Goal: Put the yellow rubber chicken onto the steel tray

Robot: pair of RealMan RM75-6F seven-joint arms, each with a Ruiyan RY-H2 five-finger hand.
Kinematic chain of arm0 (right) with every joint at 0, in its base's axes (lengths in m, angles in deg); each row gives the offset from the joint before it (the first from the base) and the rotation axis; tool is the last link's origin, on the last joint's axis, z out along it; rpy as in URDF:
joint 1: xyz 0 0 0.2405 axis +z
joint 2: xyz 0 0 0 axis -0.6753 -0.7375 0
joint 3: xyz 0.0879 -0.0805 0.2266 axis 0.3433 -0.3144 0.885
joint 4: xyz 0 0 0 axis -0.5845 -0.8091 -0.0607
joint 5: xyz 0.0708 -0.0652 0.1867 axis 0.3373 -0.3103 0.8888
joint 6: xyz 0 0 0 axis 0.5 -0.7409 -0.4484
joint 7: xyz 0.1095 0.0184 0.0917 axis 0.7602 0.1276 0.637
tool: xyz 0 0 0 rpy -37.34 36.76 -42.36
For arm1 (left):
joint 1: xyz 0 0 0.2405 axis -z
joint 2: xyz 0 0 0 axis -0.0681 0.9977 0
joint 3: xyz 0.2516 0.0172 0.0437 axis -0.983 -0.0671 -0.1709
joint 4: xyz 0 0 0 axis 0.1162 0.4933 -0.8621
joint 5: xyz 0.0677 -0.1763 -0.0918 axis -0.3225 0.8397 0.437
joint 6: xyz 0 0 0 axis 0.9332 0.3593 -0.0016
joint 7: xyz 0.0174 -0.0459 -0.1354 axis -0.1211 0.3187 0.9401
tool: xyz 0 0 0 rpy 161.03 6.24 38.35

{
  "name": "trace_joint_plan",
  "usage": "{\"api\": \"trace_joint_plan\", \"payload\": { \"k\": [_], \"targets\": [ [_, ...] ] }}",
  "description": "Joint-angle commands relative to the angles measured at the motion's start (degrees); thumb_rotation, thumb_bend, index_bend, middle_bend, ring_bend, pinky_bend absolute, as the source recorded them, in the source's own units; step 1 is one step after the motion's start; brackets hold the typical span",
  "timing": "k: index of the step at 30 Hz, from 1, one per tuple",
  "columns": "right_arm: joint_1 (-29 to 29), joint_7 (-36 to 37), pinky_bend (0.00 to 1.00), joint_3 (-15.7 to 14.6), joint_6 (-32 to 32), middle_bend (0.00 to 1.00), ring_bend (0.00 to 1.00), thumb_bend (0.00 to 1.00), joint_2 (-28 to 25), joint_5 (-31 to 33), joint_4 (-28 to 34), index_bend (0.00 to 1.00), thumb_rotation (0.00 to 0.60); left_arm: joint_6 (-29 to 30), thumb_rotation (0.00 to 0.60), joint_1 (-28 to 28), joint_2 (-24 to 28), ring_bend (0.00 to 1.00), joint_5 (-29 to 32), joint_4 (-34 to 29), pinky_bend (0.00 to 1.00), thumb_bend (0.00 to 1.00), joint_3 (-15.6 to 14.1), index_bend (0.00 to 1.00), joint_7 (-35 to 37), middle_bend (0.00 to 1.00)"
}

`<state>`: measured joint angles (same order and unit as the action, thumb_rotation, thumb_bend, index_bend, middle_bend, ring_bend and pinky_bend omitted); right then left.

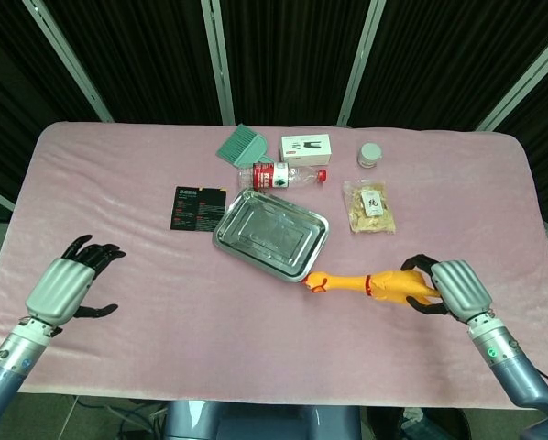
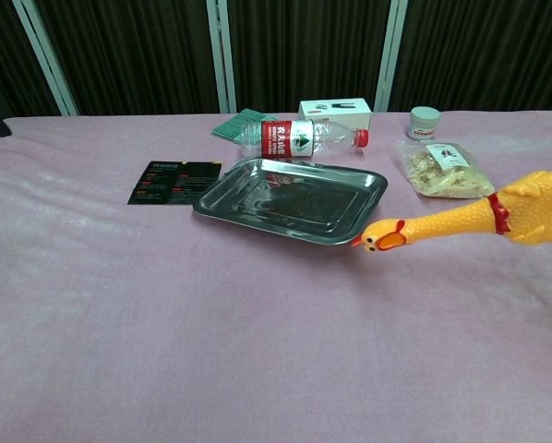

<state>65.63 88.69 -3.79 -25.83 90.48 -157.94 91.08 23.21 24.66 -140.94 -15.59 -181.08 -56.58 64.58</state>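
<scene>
The yellow rubber chicken is lifted off the cloth, lying roughly level with its head toward the tray. My right hand grips its body end. The chicken's beak reaches the near right corner of the steel tray, which sits skewed on the pink cloth. Whether beak and rim touch, I cannot tell. My left hand hovers at the table's front left, fingers spread, holding nothing.
Behind the tray lie a water bottle, a green brush, a white box, a small jar and a snack bag. A black card lies left of the tray.
</scene>
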Motion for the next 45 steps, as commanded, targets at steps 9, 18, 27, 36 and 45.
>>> {"api": "trace_joint_plan", "payload": {
  "k": [9, 18, 27, 36, 45],
  "targets": [
    [0.60, 6.84, 0.77, 1.03, -1.09, 0.85, 0.79, 0.33, -1.10, -0.12, 0.13, 1.00, 0.600, -7.66, 0.600, 7.59, -1.34, 0.19, 4.03, -3.73, 0.10, 0.07, 4.00, 0.21, 1.61, 0.20],
    [1.20, 0.52, 0.77, 0.84, 0.96, 0.85, 0.79, 0.33, 0.31, 2.19, -5.57, 1.00, 0.600, -8.82, 0.600, 9.46, -1.64, 0.19, 5.88, -4.94, 0.10, 0.07, 4.19, 0.20, -0.30, 0.20],
    [0.63, 7.00, 0.77, 1.84, -0.91, 0.85, 0.79, 0.33, 0.26, 2.46, -5.51, 1.00, 0.600, -9.30, 0.600, 10.42, -2.32, 0.19, 8.43, -4.81, 0.10, 0.07, 4.30, 0.21, -0.69, 0.20],
    [2.32, 10.10, 0.77, 3.03, -2.71, 0.85, 0.79, 0.33, 0.51, -0.82, -0.37, 1.00, 0.600, -15.26, 0.600, 17.46, -6.33, 0.20, 15.14, -7.25, 0.10, 0.07, 7.86, 0.22, -5.01, 0.20],
    [3.98, 4.81, 0.77, 3.21, -2.87, 0.85, 0.79, 0.33, 2.99, -2.43, 4.42, 1.00, 0.600, -19.52, 0.600, 28.80, -12.03, 0.21, 31.23, -11.25, 0.10, 0.12, 14.84, 0.25, -12.08, 0.21]
  ]
}}
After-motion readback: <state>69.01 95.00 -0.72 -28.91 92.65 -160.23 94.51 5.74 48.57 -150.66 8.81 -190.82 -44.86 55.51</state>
